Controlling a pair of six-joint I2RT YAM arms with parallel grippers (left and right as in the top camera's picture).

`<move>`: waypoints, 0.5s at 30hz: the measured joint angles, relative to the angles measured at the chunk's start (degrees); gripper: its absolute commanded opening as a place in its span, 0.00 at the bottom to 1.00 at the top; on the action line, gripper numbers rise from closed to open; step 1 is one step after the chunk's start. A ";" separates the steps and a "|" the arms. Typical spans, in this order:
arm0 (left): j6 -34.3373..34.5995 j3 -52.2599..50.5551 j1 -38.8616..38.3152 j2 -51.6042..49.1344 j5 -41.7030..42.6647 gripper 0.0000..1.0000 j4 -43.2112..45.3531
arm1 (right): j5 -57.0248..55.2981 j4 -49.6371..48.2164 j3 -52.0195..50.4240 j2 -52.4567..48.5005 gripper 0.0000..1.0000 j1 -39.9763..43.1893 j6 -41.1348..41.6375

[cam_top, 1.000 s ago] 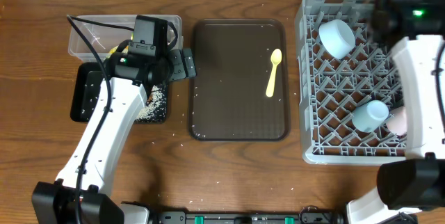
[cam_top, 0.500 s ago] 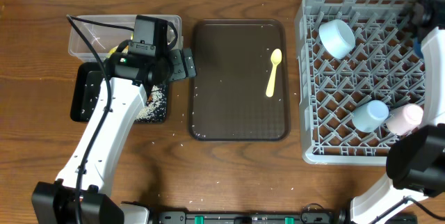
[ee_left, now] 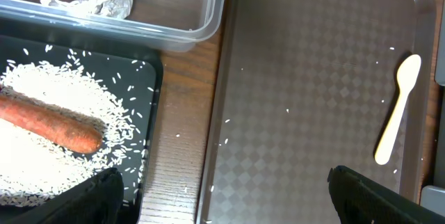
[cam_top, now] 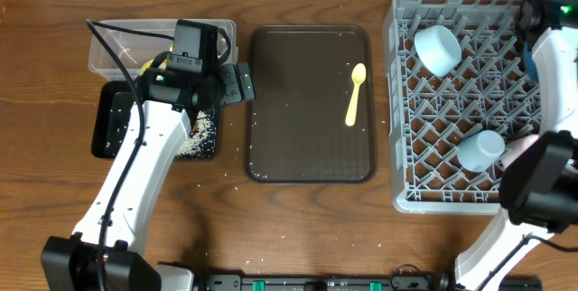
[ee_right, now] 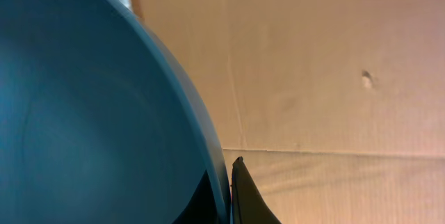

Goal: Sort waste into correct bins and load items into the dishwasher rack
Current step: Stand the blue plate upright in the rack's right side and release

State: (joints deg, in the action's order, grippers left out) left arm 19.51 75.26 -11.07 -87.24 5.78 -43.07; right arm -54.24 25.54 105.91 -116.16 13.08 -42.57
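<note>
Yellow plastic spoon (cam_top: 356, 94) lies on the brown tray (cam_top: 289, 146) ahead of my left gripper (cam_top: 237, 83), awaiting the dishwasher rack (cam_top: 395, 101). That gripper hangs spread wide and empty; carrot (ee_left: 52, 121) and rice (ee_left: 42, 88) sit sorted in the black tray (ee_left: 149, 71) beside its left finger. My right gripper (ee_right: 227, 193) is clenched on the dark-blue bowl (ee_right: 90, 113) at its rim, for racking, I judge.

Overhead looks straight down on the table (cam_top: 54, 192). Left wrist looks down close, sharing its tray (ee_left: 313, 78) and spoon (ee_left: 398, 109). Right wrist faces a bowl (ee_right: 83, 113), very near.
</note>
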 measured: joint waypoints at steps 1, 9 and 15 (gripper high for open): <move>0.00 0.00 0.00 0.00 0.02 0.97 0.00 | 0.07 -0.11 0.00 -0.57 0.01 0.00 -0.46; 0.00 0.00 0.00 0.00 0.02 0.97 0.02 | 0.39 0.17 0.39 -1.07 0.01 -0.04 -1.84; 0.00 0.00 0.00 0.00 0.02 0.97 0.00 | 0.76 0.26 0.46 -1.07 0.05 -1.42 -2.97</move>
State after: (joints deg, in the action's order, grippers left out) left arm 19.51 75.26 -11.07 -87.24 5.80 -43.07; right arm -53.47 25.80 106.37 -117.23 11.66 -45.54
